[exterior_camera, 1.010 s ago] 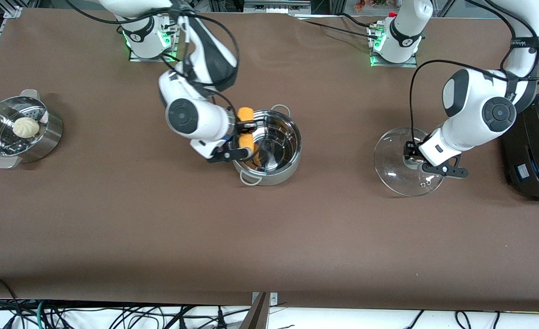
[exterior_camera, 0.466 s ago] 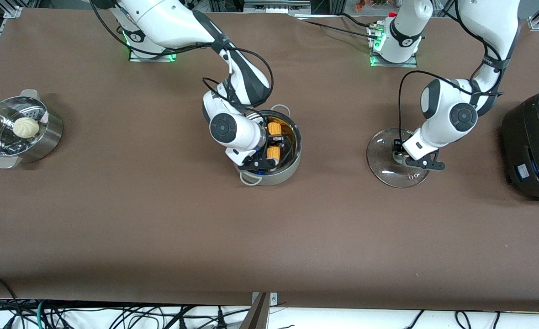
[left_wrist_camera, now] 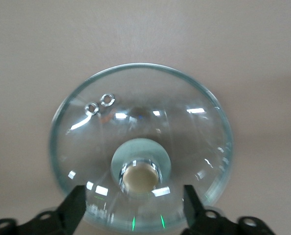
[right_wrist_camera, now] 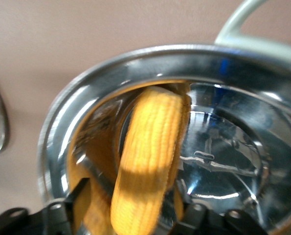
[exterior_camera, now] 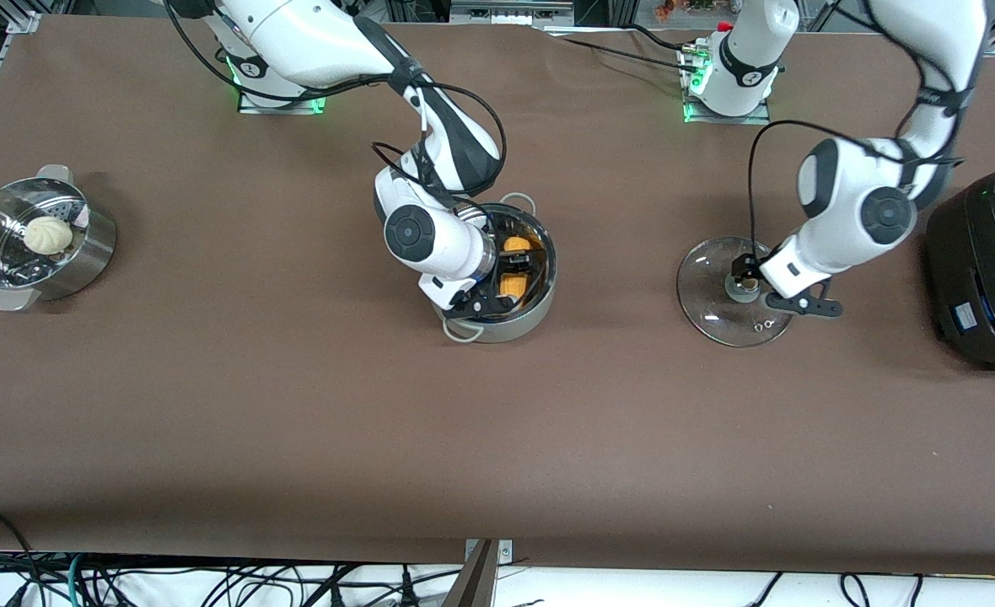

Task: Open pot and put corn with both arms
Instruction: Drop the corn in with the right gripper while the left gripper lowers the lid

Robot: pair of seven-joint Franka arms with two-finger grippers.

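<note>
The pot (exterior_camera: 502, 278) stands mid-bench, its lid (exterior_camera: 729, 291) off and lying flat toward the left arm's end. The right pincer (exterior_camera: 514, 271) reaches inside the pot, partly hidden by its own wrist, fingers apart around the corn (right_wrist_camera: 147, 161), whose lower end is cut off in the right wrist view. The left pincer (left_wrist_camera: 135, 208) is spread wide around the lid's knob (left_wrist_camera: 140, 177), not touching.
</note>
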